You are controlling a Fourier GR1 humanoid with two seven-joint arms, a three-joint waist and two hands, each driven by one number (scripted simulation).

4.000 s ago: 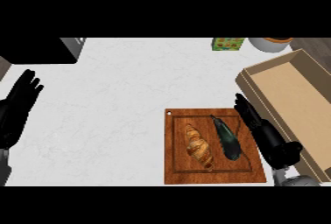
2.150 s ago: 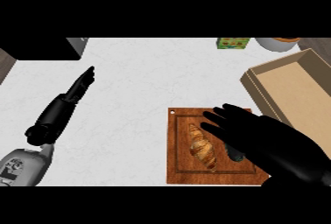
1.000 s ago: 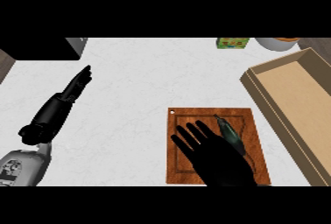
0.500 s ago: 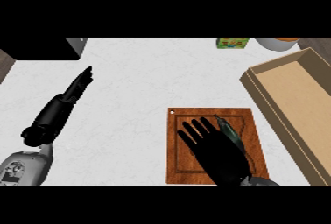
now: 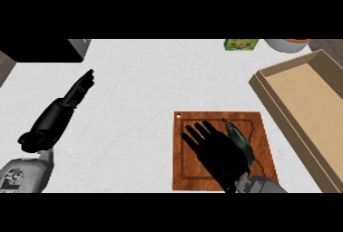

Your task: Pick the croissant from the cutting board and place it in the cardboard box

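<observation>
My right hand (image 5: pixel 216 152) lies flat over the wooden cutting board (image 5: pixel 191 179), fingers straight and pointing away from me. It covers the spot where the croissant lay, so the croissant is hidden. A dark green object (image 5: pixel 238 139) lies on the board just right of the hand. The cardboard box (image 5: pixel 303 99) stands open at the right edge, with nothing inside that I can see. My left hand (image 5: pixel 75 94) rests on the white counter at the left, fingers straight.
A small green carton (image 5: pixel 241 44) and a round bowl (image 5: pixel 289 44) stand at the counter's far edge. A black block (image 5: pixel 40 50) fills the far left corner. The white counter (image 5: pixel 147 86) spreads between the hands.
My right hand swung from the board's right edge onto the croissant, then slid slightly away from me. The left arm turned inward early and has stayed still since.
</observation>
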